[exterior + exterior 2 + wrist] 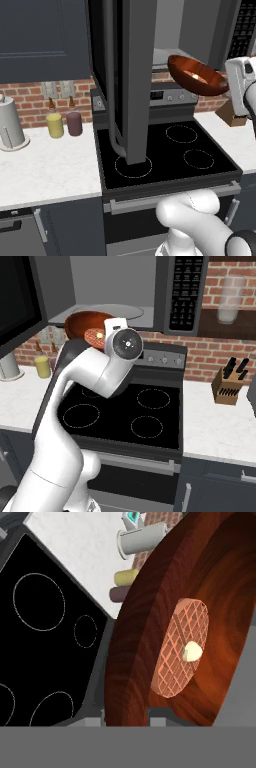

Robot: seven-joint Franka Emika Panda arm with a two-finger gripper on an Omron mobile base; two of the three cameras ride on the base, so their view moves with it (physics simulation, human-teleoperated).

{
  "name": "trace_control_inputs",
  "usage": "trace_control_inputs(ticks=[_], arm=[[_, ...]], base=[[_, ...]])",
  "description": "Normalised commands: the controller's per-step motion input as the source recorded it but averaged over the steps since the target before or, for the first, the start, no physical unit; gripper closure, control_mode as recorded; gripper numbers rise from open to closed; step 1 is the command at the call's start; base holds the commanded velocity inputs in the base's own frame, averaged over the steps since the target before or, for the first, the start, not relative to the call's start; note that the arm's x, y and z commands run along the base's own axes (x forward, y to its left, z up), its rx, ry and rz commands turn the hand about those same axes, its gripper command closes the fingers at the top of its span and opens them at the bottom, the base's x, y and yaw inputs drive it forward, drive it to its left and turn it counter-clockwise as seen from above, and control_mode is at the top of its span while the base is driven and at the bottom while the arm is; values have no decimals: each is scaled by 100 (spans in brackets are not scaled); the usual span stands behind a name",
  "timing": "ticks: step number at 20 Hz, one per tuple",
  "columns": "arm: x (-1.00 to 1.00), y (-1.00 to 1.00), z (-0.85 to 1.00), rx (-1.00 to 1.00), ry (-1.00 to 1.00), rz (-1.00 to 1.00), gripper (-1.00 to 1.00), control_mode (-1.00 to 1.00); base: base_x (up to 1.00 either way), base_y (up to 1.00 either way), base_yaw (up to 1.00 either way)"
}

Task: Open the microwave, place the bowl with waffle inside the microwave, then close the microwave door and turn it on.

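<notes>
Two dark fingers [127, 719] grip the near rim of the glossy reddish-brown round bowl [196, 75], which hangs tilted above the black glass stove top [165, 150], just at the mouth of the wide dark grey microwave [107, 286]. Inside the bowl lies the round tan gridded waffle [180, 647] with a pale dab on it. Level the bowl before easing it into the cavity, I judge, keeping clear of the swung-open dark grey microwave door [125, 75].

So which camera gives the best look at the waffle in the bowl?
The hand view: the waffle sits close up in the bowl, its grid and a pale dab on top clear. The right base view shows it small and partly behind the arm; in the left base view there is just a bright spot inside the tilted bowl.
</notes>
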Motion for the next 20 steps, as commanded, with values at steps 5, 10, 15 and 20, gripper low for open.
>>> trace_control_inputs(ticks=[5, 10, 15, 20], arm=[[68, 24, 22, 0, 9, 0, 100, -100], [74, 11, 34, 0, 4, 0, 100, -100], [71, 6, 33, 0, 0, 0, 100, -100], [76, 10, 23, 0, 2, 0, 100, -100]], base=[[0, 0, 0], [0, 0, 0], [0, 0, 0], [0, 0, 0]])
